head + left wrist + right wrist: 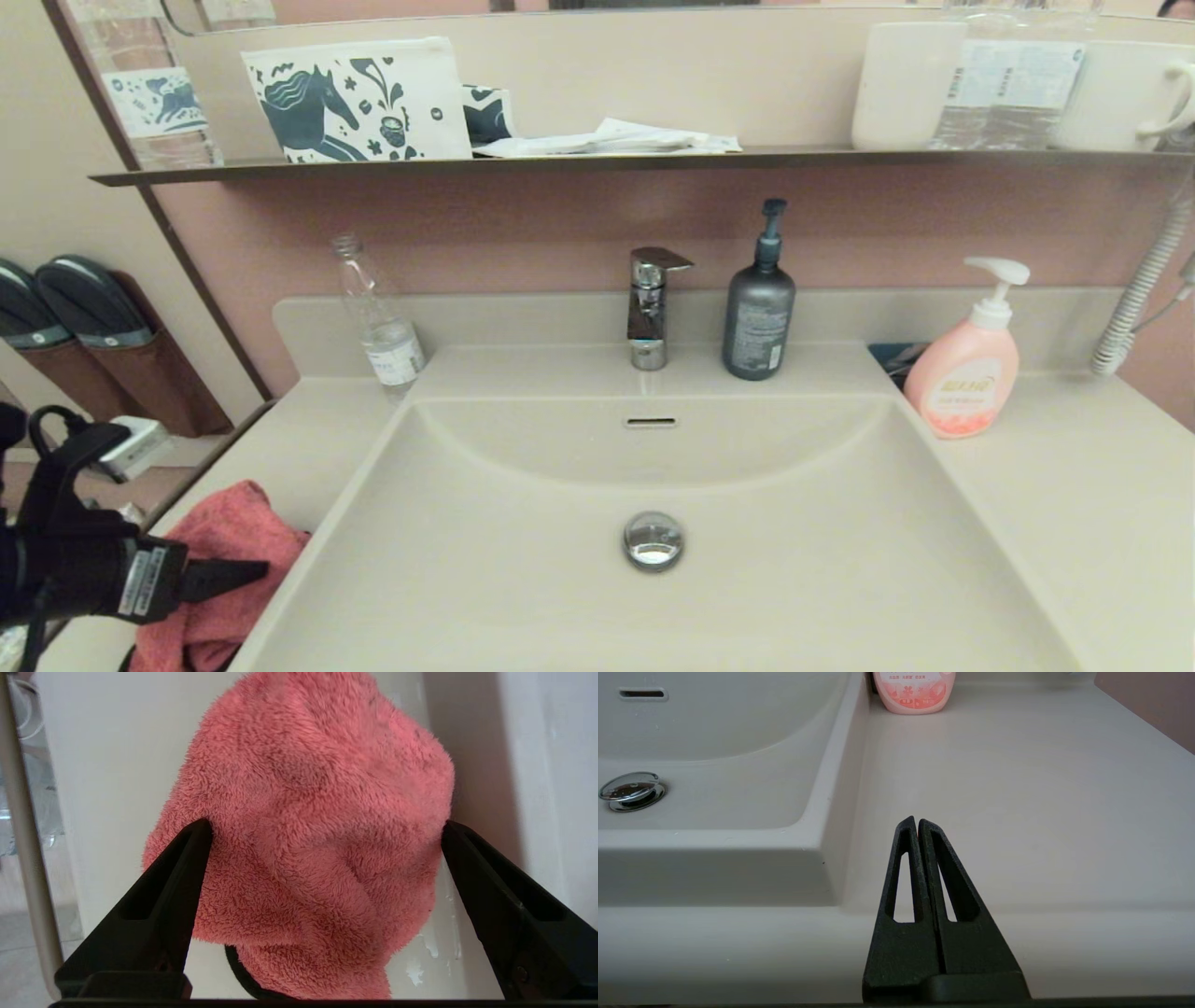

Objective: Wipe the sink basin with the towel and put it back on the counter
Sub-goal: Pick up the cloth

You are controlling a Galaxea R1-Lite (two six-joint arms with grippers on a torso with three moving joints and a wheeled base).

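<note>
You're at the pick-up: the towel [229, 560] lies bunched on the counter [1074, 504] at the near left, left gripper [327, 828] jaws spread around it — close them, then carry it right into the sink basin [794, 560]. Your right gripper [918, 822] rests, jaws pressed together, over the near right.

Beige tabletop [1074, 485] with the sink sunk into the middle. On its left side sits a crumpled pink towel [224, 551], plus a clear bottle [378, 317] further back. Behind the basin: chrome faucet [649, 308] and dark pump bottle [758, 303]. Pink soap pump [966, 359] stands back right.
</note>
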